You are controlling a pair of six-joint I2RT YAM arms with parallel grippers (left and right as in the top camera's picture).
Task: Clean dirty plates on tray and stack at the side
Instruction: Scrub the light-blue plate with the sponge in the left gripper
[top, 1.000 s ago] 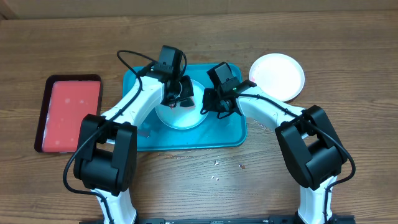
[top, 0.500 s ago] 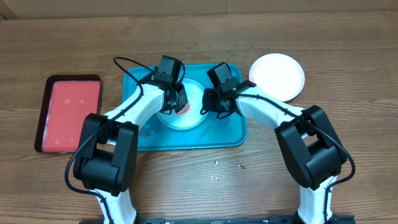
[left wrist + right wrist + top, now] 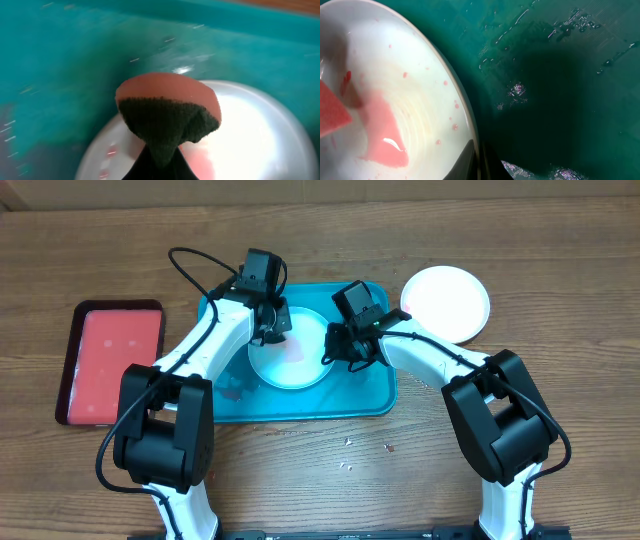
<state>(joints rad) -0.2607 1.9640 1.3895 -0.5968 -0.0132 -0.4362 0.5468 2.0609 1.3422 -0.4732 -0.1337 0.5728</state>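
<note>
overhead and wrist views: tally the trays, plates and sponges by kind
trays: 2, teal tray, red tray
plates: 2, tray plate, white side plate
sponge: 1
total: 5

1. We're looking at a robot lab bench, not a kitchen: the left arm (image 3: pixel 200 352) and right arm (image 3: pixel 430 360) are standing on a dark rail (image 3: pixel 350 534) at the edge of a wood-grain table (image 3: pixel 560 270).
2. We're seeing a bare cable (image 3: pixel 190 265) looping off the left arm.
3. We're seeing staged props lying out: teal tray (image 3: pixel 370 395), red tray (image 3: pixel 110 360), smeared plate (image 3: pixel 305 365), second plate (image 3: pixel 445 302), sponge (image 3: pixel 167 97).
4. We're spotting white specks (image 3: pixel 348 442) lying loose on the tabletop.
</note>
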